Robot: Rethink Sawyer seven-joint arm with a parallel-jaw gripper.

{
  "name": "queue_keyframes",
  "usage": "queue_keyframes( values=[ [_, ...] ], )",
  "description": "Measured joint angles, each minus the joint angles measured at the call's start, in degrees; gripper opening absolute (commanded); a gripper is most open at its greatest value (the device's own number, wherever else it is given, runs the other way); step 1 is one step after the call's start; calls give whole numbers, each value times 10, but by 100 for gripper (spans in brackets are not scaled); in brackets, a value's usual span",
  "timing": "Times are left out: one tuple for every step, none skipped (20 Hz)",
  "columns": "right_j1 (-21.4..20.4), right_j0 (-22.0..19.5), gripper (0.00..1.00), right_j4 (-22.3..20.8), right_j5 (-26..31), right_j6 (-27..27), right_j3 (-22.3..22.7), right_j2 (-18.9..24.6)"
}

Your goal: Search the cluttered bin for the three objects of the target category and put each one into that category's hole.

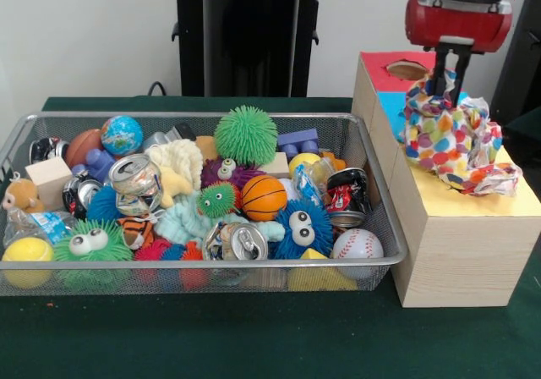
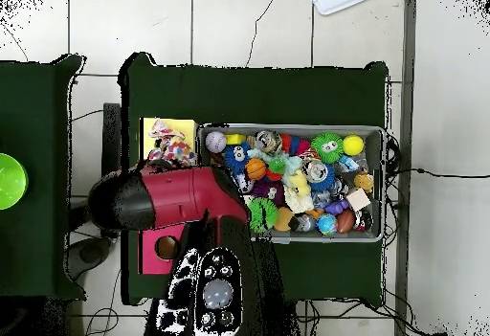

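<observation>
My gripper (image 1: 450,74) hangs at the right, above the pale wooden box (image 1: 461,252), and is shut on the top of a white polka-dot cloth (image 1: 446,134). The cloth hangs down in a bunch onto the box's yellow-painted top (image 1: 473,203). More dotted cloth (image 1: 494,176) lies crumpled there to the right. The yellow-surround hole is hidden under the cloth. In the overhead view the cloth (image 2: 168,146) lies on the yellow patch (image 2: 153,129), and the arm hides the gripper. The silver wire-mesh bin (image 1: 203,265) is full of toys; no dotted cloth shows in it.
The red-surround hole (image 1: 407,70) is open at the box's far end, with the blue section (image 1: 390,108) beside it. The bin holds spiky balls, cans, a baseball (image 1: 357,244), a basketball (image 1: 264,196) and cream plush (image 1: 179,161). The robot's pedestal (image 1: 249,32) stands behind.
</observation>
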Motion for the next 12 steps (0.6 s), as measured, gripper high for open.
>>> queue_keyframes(
  values=[
    [1, 5, 0, 6, 0, 0, -1, -2],
    [2, 8, 0, 10, 0, 0, -2, -4],
    [3, 11, 0, 13, 0, 0, -3, -5],
    [4, 17, 0, 19, 0, 0, -4, -8],
    [5, 23, 0, 25, 0, 0, -6, -11],
    [6, 28, 0, 31, 0, 0, -8, -13],
    [7, 36, 0, 40, 0, 0, -10, -17],
    [8, 39, 0, 44, 0, 0, -11, -19],
    [9, 41, 0, 47, 0, 0, -12, -20],
    [9, 44, 0, 50, 0, 0, -14, -21],
    [10, 48, 0, 56, 0, 0, -16, -24],
    [12, 53, 0, 62, 0, 0, -19, -28]
  ],
)
